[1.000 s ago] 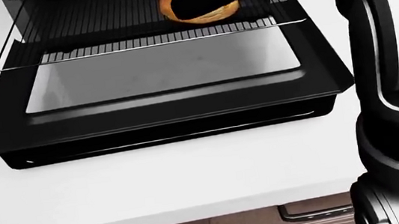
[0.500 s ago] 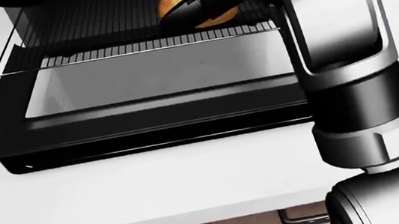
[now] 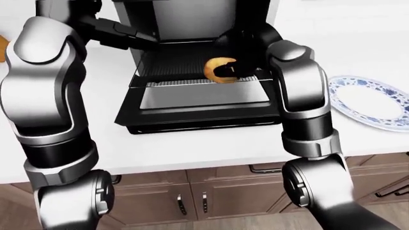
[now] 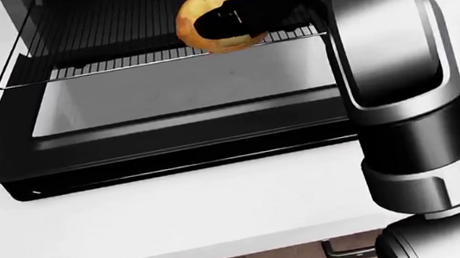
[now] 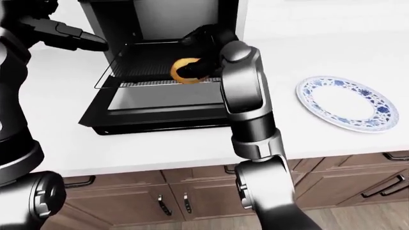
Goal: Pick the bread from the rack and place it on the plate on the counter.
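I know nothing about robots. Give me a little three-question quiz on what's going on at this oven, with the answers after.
1. True or false: the plate already has food on it.
2. Which hand is at the bread? A) left hand B) right hand
3. Fill in: the bread sits at the edge of the pulled-out wire ____, above the open oven door.

Key: 1. False, it is bare. 2. B; its dark fingers wrap the bread, while the left hand reaches toward the oven's upper left. 3. rack.

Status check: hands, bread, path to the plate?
Right hand shut on bread over rack. Left hand open, beside oven. Plate bare, nothing between.
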